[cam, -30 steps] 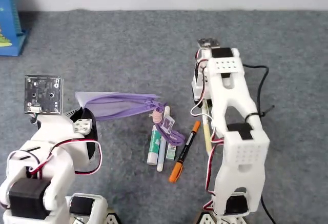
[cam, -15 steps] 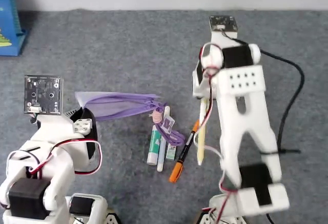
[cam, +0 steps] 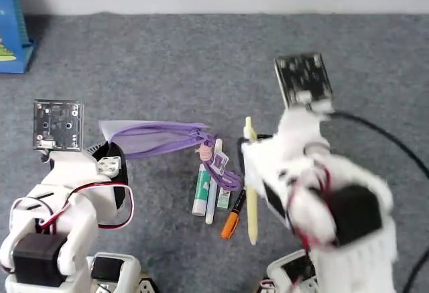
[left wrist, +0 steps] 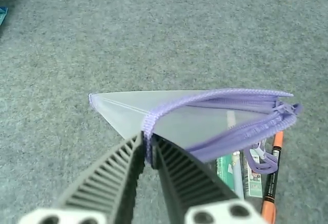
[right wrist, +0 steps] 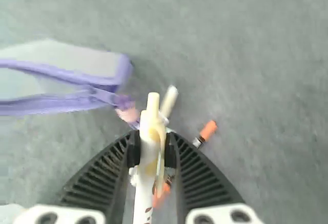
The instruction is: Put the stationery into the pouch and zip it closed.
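A clear pouch with a purple zipper [cam: 157, 137] is held up over the grey mat, mouth open toward the stationery; my left gripper [left wrist: 148, 152] is shut on the pouch's zipper edge [left wrist: 169, 112] at its near side. Beside the pouch mouth lie a green-and-white tube [cam: 201, 191], a white pen [cam: 213, 186] and an orange marker [cam: 234, 216]. My right gripper [right wrist: 151, 149] is shut on a pale yellow pen [cam: 250, 179], held above the mat right of the pile. In the right wrist view the yellow pen [right wrist: 149, 152] points toward the pouch mouth [right wrist: 110, 88].
A blue box [cam: 12, 28] stands at the far left edge by the wall. Grey mat [cam: 167, 58] stretches open behind the pouch. The orange marker [right wrist: 205, 130] lies just beyond the right gripper's fingers.
The right arm swung up and toward the left, carrying the yellow pen from right of the orange marker closer to the pile. The left arm and pouch stayed still.
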Robot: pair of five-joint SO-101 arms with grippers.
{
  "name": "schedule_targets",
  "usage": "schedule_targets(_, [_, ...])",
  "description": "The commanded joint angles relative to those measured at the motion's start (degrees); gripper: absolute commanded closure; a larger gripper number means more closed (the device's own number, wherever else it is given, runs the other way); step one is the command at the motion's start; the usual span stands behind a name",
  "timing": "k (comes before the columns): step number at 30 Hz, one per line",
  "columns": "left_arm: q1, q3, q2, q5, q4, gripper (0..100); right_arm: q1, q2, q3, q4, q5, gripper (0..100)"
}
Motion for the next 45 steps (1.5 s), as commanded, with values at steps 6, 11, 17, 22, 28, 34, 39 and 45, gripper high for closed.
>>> schedule_targets(6, [-0.26, -0.4, 0.0, 0.44, -1.32, 99, -3.56, -27.38, 22.07, -28.26, 3.43, 99.1])
schedule_targets(11, [-0.26, -0.4, 0.0, 0.44, -1.32, 99, -4.88, -38.9, 33.32, -42.07, 3.25, 99.1])
schedule_targets(17, [-0.26, -0.4, 0.0, 0.44, -1.23, 99, -12.0, -43.47, 40.7, -58.51, -1.32, 99.1])
schedule_targets(22, [-0.26, -0.4, 0.0, 0.44, -1.23, 99, -12.18, -43.47, 50.55, -78.81, -3.52, 99.1])
schedule_targets(28, [-0.26, -0.4, -0.09, 0.44, -1.23, 99, -12.18, -43.12, 62.51, -97.98, -3.34, 99.1])
schedule_targets(34, [-0.26, -0.4, -0.09, 0.44, -1.23, 99, -11.91, -34.33, 64.62, -106.86, -3.34, 99.1])
schedule_targets(39, [-0.26, -0.4, -0.18, 0.44, -1.14, 99, -11.91, -24.22, 65.05, -115.47, -3.25, 99.1])
schedule_targets(45, [-0.26, -0.4, -0.18, 0.44, -1.14, 99, -12.18, -18.86, 67.6, -111.78, -3.08, 98.1])
